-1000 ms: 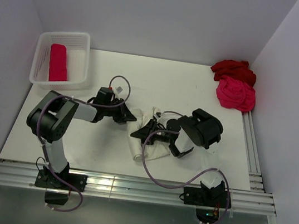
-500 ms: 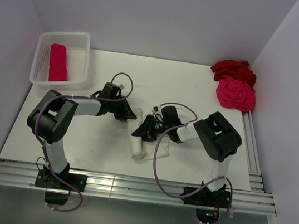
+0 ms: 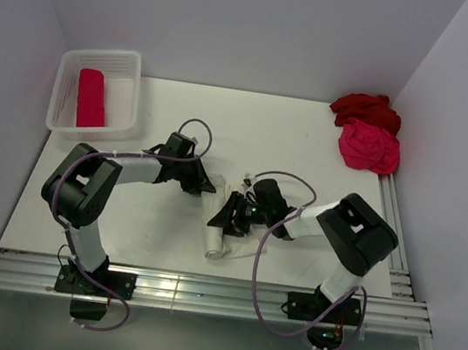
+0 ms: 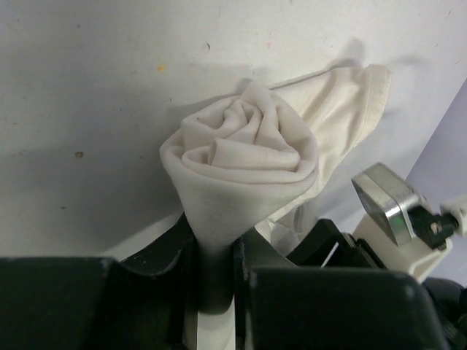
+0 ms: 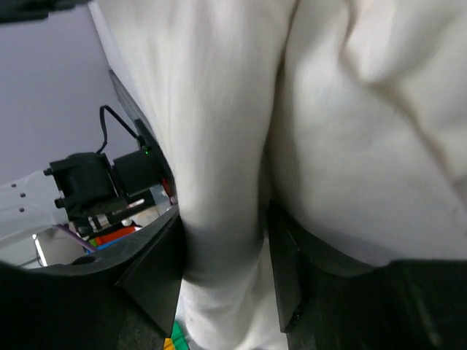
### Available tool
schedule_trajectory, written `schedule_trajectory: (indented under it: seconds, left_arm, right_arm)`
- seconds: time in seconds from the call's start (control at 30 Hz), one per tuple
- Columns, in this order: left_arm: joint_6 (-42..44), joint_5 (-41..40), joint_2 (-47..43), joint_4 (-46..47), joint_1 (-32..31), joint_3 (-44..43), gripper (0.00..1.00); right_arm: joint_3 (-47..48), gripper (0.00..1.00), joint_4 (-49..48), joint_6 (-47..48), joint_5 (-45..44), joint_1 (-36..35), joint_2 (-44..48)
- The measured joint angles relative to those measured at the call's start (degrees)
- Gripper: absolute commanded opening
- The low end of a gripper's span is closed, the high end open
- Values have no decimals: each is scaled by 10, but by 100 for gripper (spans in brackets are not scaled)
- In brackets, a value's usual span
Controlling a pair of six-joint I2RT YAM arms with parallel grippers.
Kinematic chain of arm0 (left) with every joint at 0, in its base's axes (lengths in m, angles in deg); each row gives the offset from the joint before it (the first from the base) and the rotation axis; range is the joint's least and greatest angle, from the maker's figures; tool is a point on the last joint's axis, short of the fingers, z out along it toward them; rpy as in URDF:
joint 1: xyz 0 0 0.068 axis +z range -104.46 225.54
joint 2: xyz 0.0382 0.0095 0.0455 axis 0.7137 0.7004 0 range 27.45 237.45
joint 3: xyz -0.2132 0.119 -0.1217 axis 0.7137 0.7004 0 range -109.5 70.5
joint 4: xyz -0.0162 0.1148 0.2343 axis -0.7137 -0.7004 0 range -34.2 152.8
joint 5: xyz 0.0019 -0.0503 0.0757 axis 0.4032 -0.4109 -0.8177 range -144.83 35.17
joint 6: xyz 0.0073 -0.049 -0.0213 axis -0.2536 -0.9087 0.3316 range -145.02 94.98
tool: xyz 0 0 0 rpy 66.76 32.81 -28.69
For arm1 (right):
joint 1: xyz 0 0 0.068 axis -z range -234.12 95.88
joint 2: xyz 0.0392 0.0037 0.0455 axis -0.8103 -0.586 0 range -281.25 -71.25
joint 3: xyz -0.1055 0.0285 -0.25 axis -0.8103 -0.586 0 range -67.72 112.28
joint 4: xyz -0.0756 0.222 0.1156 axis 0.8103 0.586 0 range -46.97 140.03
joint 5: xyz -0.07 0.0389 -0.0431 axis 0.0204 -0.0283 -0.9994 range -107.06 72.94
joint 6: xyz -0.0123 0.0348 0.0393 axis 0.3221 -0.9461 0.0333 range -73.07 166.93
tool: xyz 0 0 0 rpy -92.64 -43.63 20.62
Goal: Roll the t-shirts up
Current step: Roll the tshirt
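Observation:
The cream-white t-shirt (image 3: 217,241) lies mid-table as a partly rolled bundle between both arms. In the left wrist view its spiral end (image 4: 241,157) faces the camera, and my left gripper (image 4: 214,251) is shut on a pinch of it. My left gripper (image 3: 206,187) comes in from the left at the bundle's far end. My right gripper (image 3: 224,219) comes in from the right, and a thick fold of the shirt (image 5: 350,131) fills the gap between its fingers (image 5: 157,277). The dark red t-shirt (image 3: 365,109) and the hot pink t-shirt (image 3: 368,147) lie crumpled at the far right. A pink-red roll (image 3: 91,97) sits in the basket.
The white mesh basket (image 3: 130,63) stands at the far left corner of the table. Purple walls close in on both sides. A metal rail (image 3: 199,293) runs along the near edge by the arm bases.
The right arm has moved its gripper slightly toward the near edge while its elbow swung right. The cream-white shirt is still a bundle about as wide as before. The left gripper has shifted slightly right.

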Motion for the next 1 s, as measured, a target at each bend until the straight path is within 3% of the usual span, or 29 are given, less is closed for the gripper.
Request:
schedule_trajectory:
  seconds: [0.37,0.5,0.8,1.0]
  left_arm:
    - [-1,-24,-4,-16,-9,-5,0]
    - [0,-26,-5,-28,-10,-10,0]
    - [1,-24,-8,-40,-14,-10,0]
    - [1,-50,-8,-23,-11,-11,0]
  right_arm:
    - [-12,48,71,2,-12,-69,56]
    - [-23,31,65,-5,-26,-87,63]
    - [-64,45,52,-29,-62,-114,106]
    - [-106,47,103,-31,7,-153,131]
